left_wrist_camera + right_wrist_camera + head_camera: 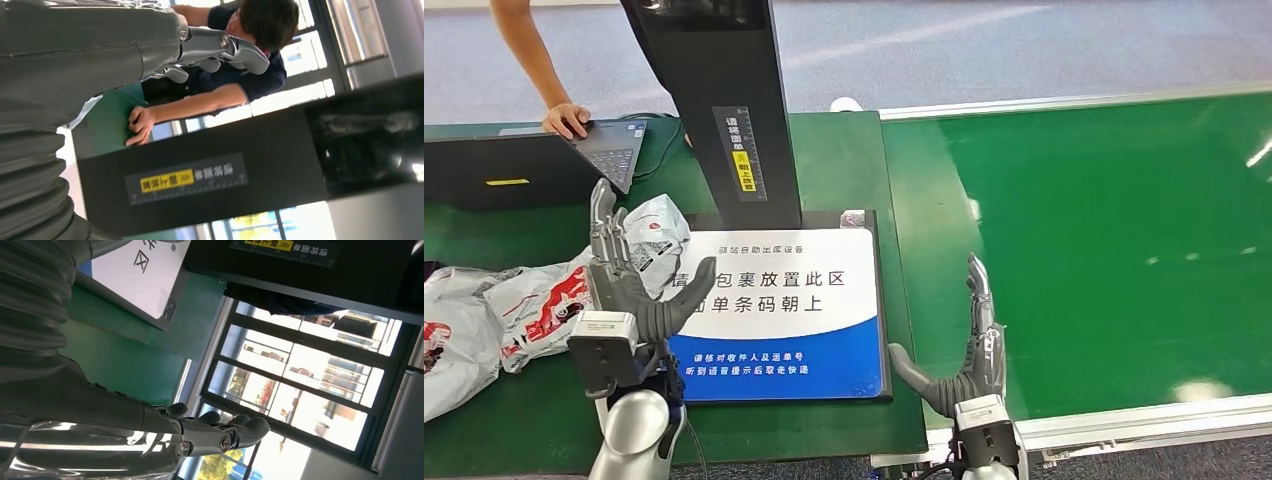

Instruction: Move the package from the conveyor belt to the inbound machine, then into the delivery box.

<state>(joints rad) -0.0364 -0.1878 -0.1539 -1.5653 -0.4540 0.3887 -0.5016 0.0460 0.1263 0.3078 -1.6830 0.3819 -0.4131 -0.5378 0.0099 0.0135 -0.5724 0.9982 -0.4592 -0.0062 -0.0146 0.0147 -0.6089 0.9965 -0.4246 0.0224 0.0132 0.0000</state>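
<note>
Looking down from the head view, the left hand [629, 285] hovered with fingers spread and empty beside the white package [656, 243], which lay on the green table [844, 160] just left of the inbound machine's scanning plate [809, 300]. More bags [484, 320] sat further left. The right hand [969, 345] stood open, holding nothing, over the edge of the conveyor belt [1104, 230] (glossy green). A person's hand [567, 119] rested on a laptop [604, 150].

From the left wrist, extended fingers [235, 50] faced the machine's black column [225, 170] and the person [235, 75].

From the right wrist, fingers [235, 430] reached out, empty.
</note>
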